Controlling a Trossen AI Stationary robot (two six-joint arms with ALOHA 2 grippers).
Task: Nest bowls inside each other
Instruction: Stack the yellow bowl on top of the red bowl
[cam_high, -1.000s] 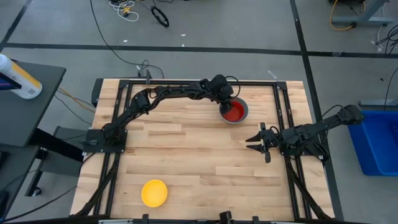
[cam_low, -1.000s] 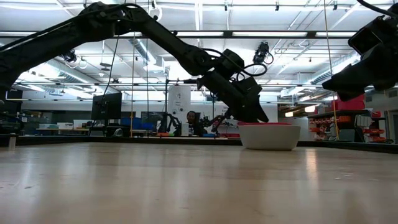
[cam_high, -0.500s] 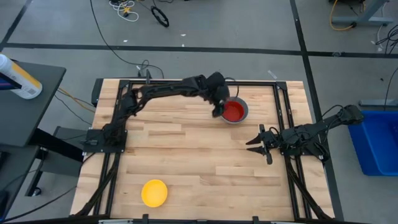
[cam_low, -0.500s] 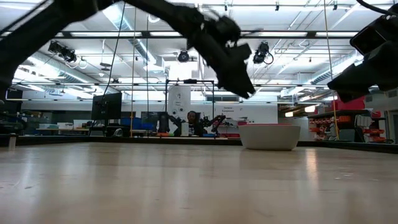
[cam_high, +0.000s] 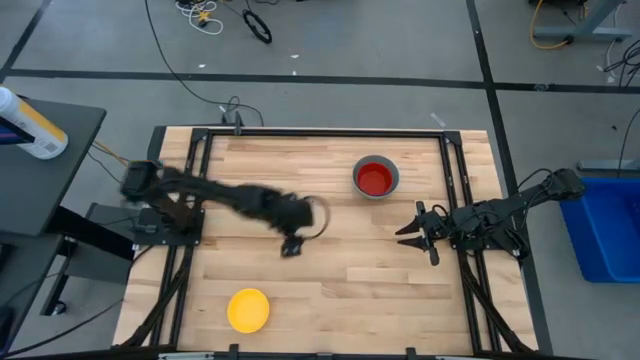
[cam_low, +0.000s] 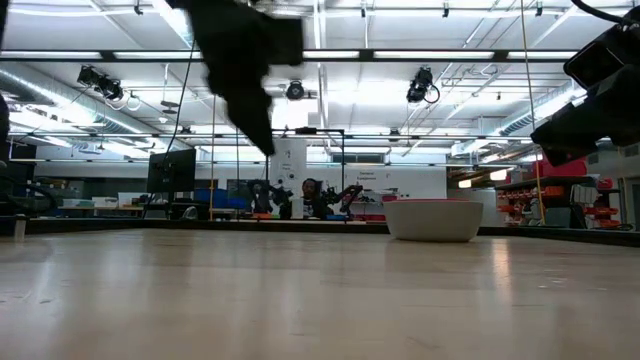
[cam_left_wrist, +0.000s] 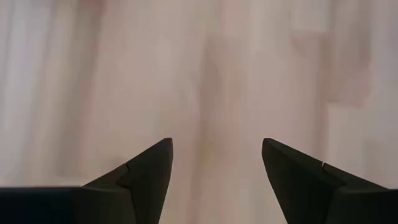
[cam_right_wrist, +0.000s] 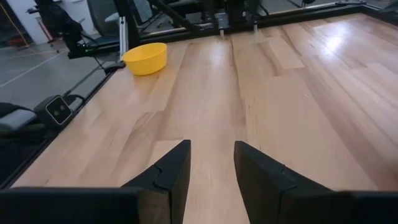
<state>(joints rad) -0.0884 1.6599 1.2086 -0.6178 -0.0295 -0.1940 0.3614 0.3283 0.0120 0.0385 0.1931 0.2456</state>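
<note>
A red bowl (cam_high: 375, 180) sits nested in a grey bowl (cam_high: 392, 186) at the table's far right; in the low view this stack (cam_low: 433, 220) rests on its base. Near the left front edge a yellow bowl (cam_high: 248, 309) stands alone, and the right wrist view shows it too (cam_right_wrist: 145, 58). My left gripper (cam_high: 291, 247) hovers blurred over the table's middle, open, with only bare wood between its fingers (cam_left_wrist: 214, 149). My right gripper (cam_high: 400, 232) waits open at the right side, below the stack, pointing toward the table's left (cam_right_wrist: 211, 146).
The wooden table (cam_high: 340, 290) is framed by black rails. Bare wood lies between the yellow bowl and the stack. Off the table stand a blue bin (cam_high: 605, 225) to the right and a dark side table (cam_high: 40, 170) to the left.
My left gripper has risen from the rim of the grey-and-red stack and swung fast toward the table's left and near edge, ending over the middle. The stack has stayed where it was, the red bowl inside the grey one.
</note>
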